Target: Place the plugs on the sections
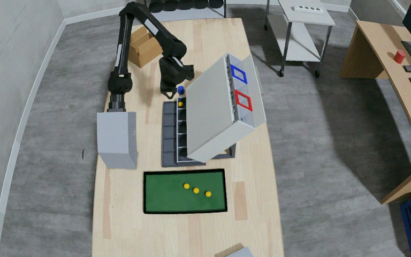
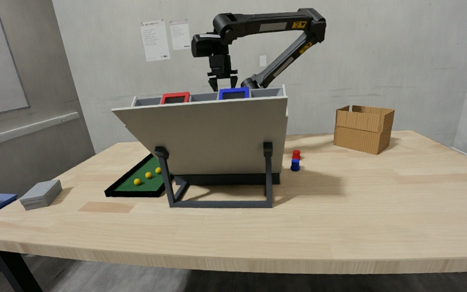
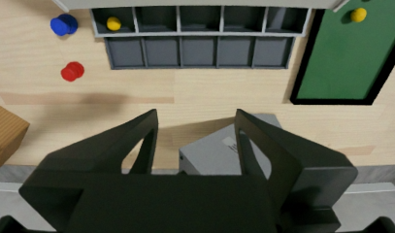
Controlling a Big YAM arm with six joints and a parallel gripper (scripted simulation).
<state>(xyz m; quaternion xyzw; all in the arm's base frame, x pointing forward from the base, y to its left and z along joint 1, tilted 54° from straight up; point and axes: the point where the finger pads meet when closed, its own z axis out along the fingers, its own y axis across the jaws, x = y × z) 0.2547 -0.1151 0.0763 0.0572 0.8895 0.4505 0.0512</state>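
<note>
My gripper (image 1: pixel 169 94) (image 2: pixel 224 86) (image 3: pixel 196 116) is open and empty. It hangs high over the table on the plugs' side of the slanted grey cover (image 1: pixel 207 108) (image 2: pixel 207 134). The blue plug (image 1: pixel 180 90) (image 2: pixel 295 165) (image 3: pixel 64 24) and red plug (image 2: pixel 296 154) (image 3: pixel 72 71) stand on the table beside the row of sections (image 1: pixel 168 119) (image 3: pixel 199 52). In the top view the arm hides the red plug. One yellow marble (image 1: pixel 180 103) (image 3: pixel 114 22) lies in the end section nearest the plugs. The blue-banded funnel (image 1: pixel 232 71) (image 2: pixel 233 89) and red-banded funnel (image 1: pixel 236 97) (image 2: pixel 175 93) sit on top.
A green tray (image 1: pixel 163 197) (image 2: pixel 127 184) (image 3: pixel 340 63) holds three yellow marbles (image 1: pixel 196 190) (image 2: pixel 148 174). A cardboard box (image 1: pixel 144 46) (image 2: pixel 363 128) (image 3: pixel 2 131) stands at the arm's end of the table. A grey box (image 1: pixel 116 140) (image 3: pixel 213 155) stands by the arm's base.
</note>
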